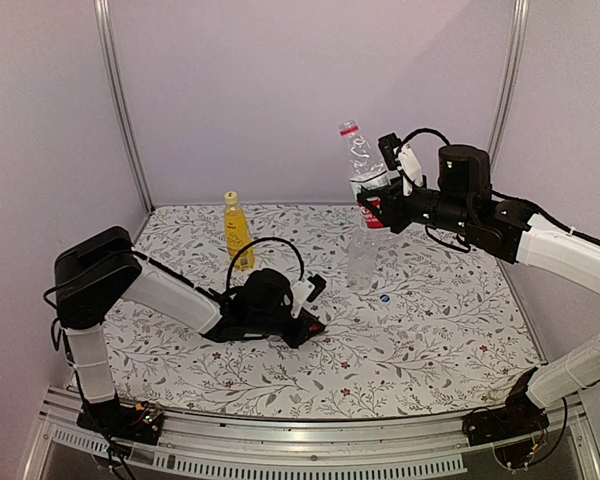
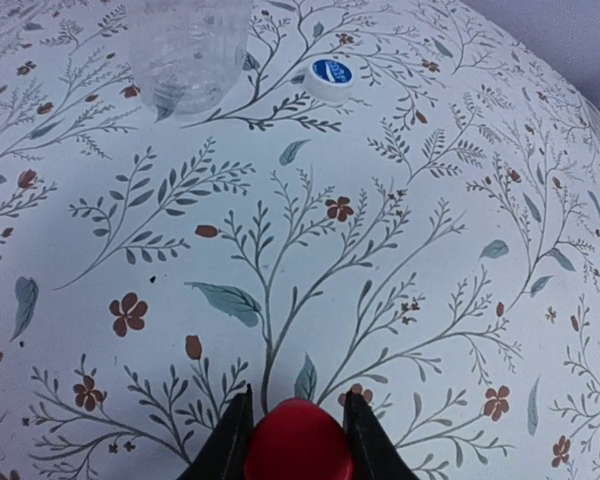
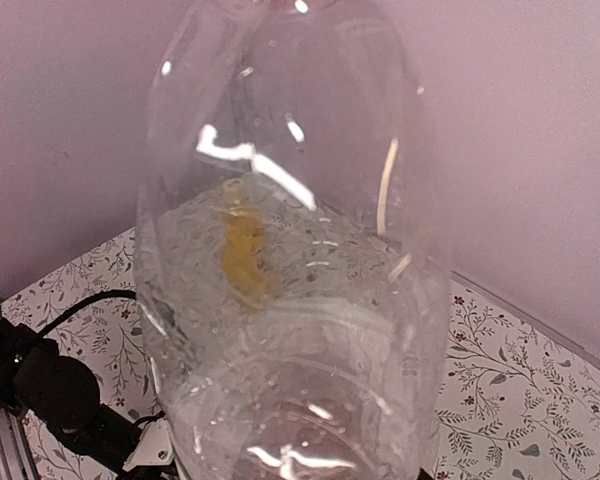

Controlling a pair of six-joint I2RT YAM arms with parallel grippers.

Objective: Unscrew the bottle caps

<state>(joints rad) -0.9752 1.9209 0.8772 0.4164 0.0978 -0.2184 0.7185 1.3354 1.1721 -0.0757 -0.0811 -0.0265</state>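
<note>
Lilac walls [image 1: 280,80] close the back and sides of a table under a floral cloth [image 1: 450,340], with metal posts [image 1: 120,100] in the rear corners. Low over the middle of the cloth, the left gripper [image 2: 298,440] is clamped on the red cap [image 2: 298,450], pinched between its two fingers just above the pattern. The right gripper [image 1: 378,207] grips the red-label bottle [image 1: 357,160] around its label and holds it high and tilted near the back wall. Only a reddish ring shows at the bottle's neck, so I judge the step in hand to be setting the cap down. To do it well, lower the cap flat onto bare cloth and release only at contact, so it cannot roll. Ahead stand the unlabelled bottle [image 2: 188,50] and, near it, the blue-white cap [image 2: 330,72]; the cloth between is free. The yellow bottle [image 1: 237,232] stands behind the left arm, with the yellow cap [image 1: 231,198] on. The right arm has little room toward the wall and post.
</note>
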